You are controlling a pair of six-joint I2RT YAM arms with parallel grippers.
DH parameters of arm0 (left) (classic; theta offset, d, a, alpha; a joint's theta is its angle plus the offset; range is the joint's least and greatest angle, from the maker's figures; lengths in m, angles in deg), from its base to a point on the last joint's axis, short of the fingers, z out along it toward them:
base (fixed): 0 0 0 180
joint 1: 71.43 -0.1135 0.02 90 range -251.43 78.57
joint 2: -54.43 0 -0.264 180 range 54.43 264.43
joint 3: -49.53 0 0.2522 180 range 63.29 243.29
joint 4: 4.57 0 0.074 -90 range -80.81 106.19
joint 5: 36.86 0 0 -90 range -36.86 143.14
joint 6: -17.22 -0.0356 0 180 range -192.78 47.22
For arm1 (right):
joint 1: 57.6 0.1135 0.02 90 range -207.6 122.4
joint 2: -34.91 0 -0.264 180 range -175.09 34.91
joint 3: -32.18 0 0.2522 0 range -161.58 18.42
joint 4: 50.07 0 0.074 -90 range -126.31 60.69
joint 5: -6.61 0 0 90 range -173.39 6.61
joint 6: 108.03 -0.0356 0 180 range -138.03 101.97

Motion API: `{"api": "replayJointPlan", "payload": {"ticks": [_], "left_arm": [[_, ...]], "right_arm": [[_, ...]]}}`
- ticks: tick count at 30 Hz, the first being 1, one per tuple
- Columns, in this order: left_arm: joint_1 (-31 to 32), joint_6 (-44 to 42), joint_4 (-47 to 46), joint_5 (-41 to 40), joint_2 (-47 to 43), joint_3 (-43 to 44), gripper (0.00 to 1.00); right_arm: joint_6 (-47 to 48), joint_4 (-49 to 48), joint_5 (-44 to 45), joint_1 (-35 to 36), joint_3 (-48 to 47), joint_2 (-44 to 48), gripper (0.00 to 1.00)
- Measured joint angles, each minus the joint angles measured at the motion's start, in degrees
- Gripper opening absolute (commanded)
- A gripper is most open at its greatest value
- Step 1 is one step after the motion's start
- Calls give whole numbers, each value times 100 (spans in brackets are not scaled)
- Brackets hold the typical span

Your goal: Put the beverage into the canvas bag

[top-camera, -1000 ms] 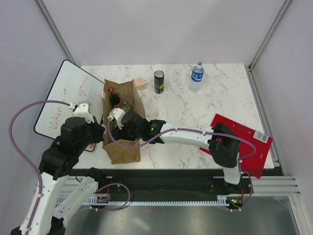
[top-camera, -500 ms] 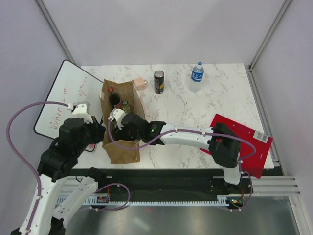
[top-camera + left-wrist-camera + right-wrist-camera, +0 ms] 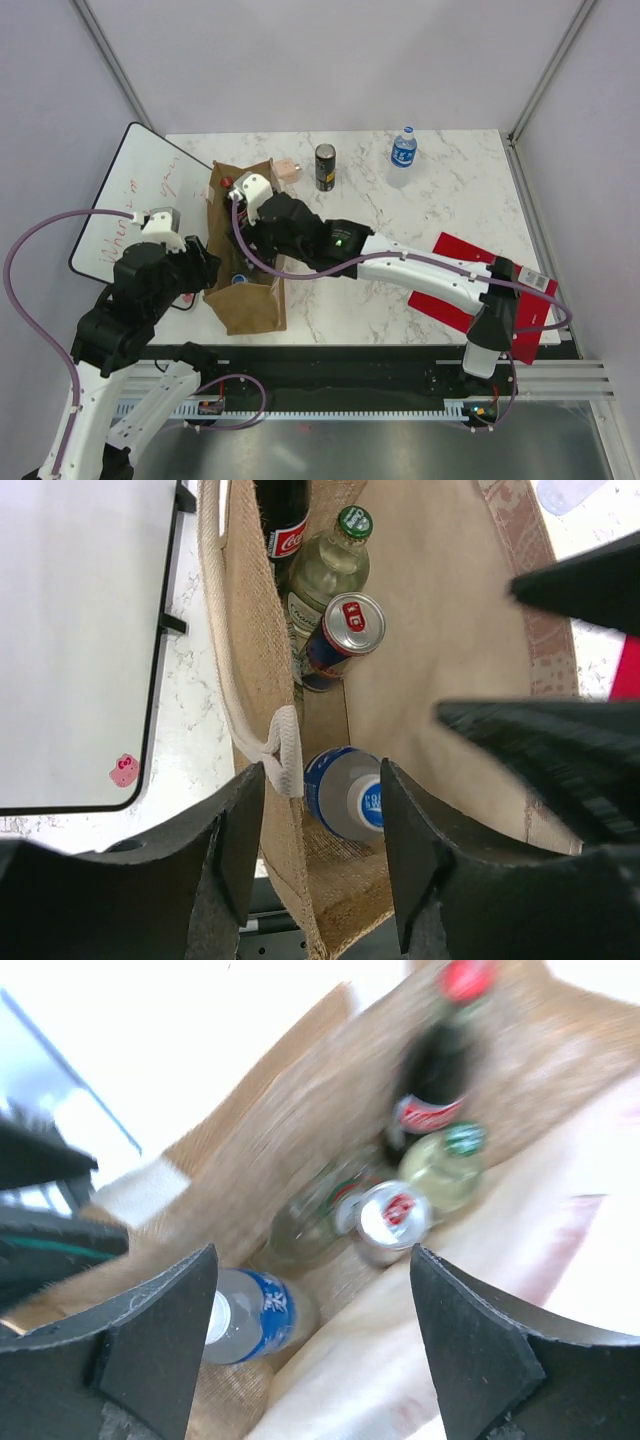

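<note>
Right claw [image 3: 310, 1340] has risen; water bottle [image 3: 345, 792] lies inside canvas bag [image 3: 440, 630]

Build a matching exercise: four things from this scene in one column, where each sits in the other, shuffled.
1. dark can
2. silver-topped can
3. whiteboard
4. red board

A. inside the canvas bag
B. at the table's near right corner
C. upright on the table's far side
D. left of the bag

Pairs: 1-C, 2-A, 3-D, 4-B
</note>
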Motion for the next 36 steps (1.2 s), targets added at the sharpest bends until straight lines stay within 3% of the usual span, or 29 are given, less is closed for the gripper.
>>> {"api": "replayJointPlan", "payload": {"ticks": [5, 11, 15, 27, 36], "left_arm": [[0, -7, -11, 15, -2, -2, 64], [0, -11, -61, -42, -9, -2, 76], [0, -31, -162, -146, -52, -66, 80], [0, -70, -269, -354, -26, -326, 79], [0, -68, -310, -450, 168, -411, 75]], "right_arm": [[-273, 358, 374, -374, -249, 354, 82], [-400, 647, 538, -1853, -258, 422, 84], [-302, 796, 581, -2618, -566, -74, 86], [103, 909, -98, -3250, -2396, -2594, 92], [509, 791, -138, -3383, -3071, -3294, 89]]}}
